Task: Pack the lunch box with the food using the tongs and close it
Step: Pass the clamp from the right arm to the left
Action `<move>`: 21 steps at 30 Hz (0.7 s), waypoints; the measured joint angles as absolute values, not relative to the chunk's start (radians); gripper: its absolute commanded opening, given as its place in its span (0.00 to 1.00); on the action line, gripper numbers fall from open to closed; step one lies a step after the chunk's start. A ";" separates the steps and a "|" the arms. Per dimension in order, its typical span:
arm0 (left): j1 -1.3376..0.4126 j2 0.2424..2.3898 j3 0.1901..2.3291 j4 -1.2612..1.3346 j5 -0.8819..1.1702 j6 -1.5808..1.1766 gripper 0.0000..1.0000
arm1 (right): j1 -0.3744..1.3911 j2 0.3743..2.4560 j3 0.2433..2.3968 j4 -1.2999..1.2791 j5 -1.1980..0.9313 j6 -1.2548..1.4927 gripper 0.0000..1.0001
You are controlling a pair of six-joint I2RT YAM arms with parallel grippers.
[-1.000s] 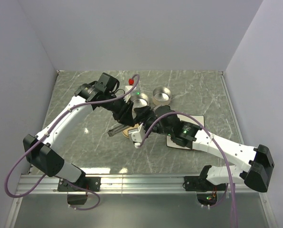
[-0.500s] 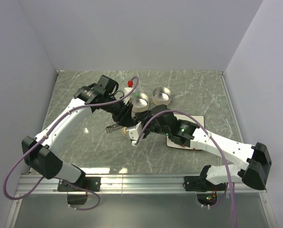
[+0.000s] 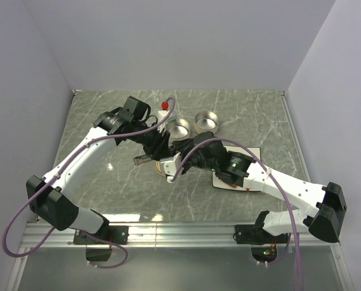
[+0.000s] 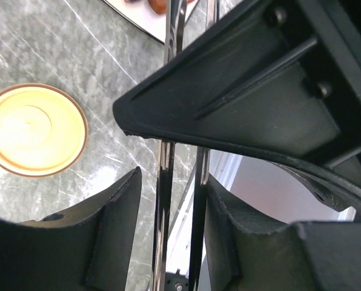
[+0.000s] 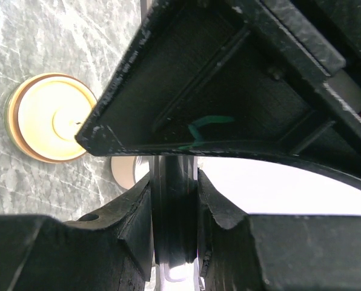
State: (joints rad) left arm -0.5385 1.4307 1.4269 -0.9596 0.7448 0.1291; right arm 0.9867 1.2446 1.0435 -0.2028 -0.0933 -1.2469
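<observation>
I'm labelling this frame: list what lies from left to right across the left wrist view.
Round yellow disc → black pincer finger → tongs → second pincer finger. The white plate at the top and the dark body above overlap these, so they are left out.

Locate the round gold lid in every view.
Top external: the round gold lid lies mid-table, mostly hidden where the two arms meet.
Left wrist: the lid sits at the left edge, mid-height, left of the tongs.
Right wrist: the lid sits at the left, in the upper half.
Shared landmark: the grey marbled table under it.
</observation>
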 measured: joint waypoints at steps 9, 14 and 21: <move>-0.537 1.385 1.407 -0.886 0.710 0.075 0.50 | 0.987 1.240 1.039 -0.204 -0.094 -1.266 0.00; -0.533 1.383 1.398 -0.870 0.718 0.058 0.43 | 0.988 1.240 1.037 -0.203 -0.088 -1.274 0.00; -0.533 1.382 1.376 -0.854 0.723 0.057 0.44 | 0.990 1.240 1.028 -0.196 -0.067 -1.271 0.00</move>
State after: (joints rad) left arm -0.5335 1.3823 1.3758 -0.8536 0.7235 0.0570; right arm 0.9897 1.2404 1.0275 -0.1955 -0.0666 -1.2713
